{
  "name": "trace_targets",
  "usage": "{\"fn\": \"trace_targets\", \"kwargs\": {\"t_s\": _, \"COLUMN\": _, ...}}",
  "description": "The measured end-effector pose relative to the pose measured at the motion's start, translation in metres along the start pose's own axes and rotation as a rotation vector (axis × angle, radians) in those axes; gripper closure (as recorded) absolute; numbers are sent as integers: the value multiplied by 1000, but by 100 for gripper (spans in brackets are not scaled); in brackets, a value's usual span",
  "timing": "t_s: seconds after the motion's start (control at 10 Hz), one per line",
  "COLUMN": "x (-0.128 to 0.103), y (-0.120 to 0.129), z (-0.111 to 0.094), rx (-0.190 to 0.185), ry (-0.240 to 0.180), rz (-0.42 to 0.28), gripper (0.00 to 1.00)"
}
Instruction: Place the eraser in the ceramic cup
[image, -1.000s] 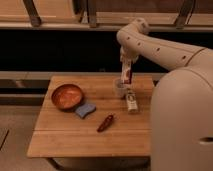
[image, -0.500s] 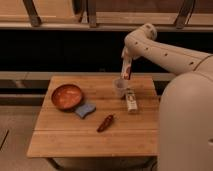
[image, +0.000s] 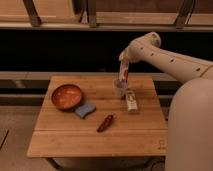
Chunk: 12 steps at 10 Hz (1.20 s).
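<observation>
My gripper hangs over the back right of the wooden table, straight above the ceramic cup. It is shut on the eraser, a slim whitish bar with reddish marks. The eraser hangs upright, with its lower end at the cup's rim. The cup is small and pale grey, and it stands upright on the table.
A whitish remote-like bar lies just right of the cup. An orange bowl sits at the left, with a blue-grey sponge in front of it. A red chili lies mid-table. The table edge is in front.
The arm's upper links have swung right and lower. The gripper with the eraser has stayed over the cup, and the eraser's lower end sits a little lower.
</observation>
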Motion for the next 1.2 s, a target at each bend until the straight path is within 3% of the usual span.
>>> {"fn": "trace_targets", "kwargs": {"t_s": 0.3, "x": -4, "y": -9, "z": 10, "rx": -24, "ry": -4, "rz": -8, "gripper": 100}}
{"fn": "trace_targets", "kwargs": {"t_s": 0.7, "x": -12, "y": 0, "z": 30, "rx": -91, "ry": -2, "rz": -24, "gripper": 100}}
{"fn": "trace_targets", "kwargs": {"t_s": 1.2, "x": 2, "y": 11, "z": 53, "rx": -155, "ry": 53, "rz": -42, "gripper": 100}}
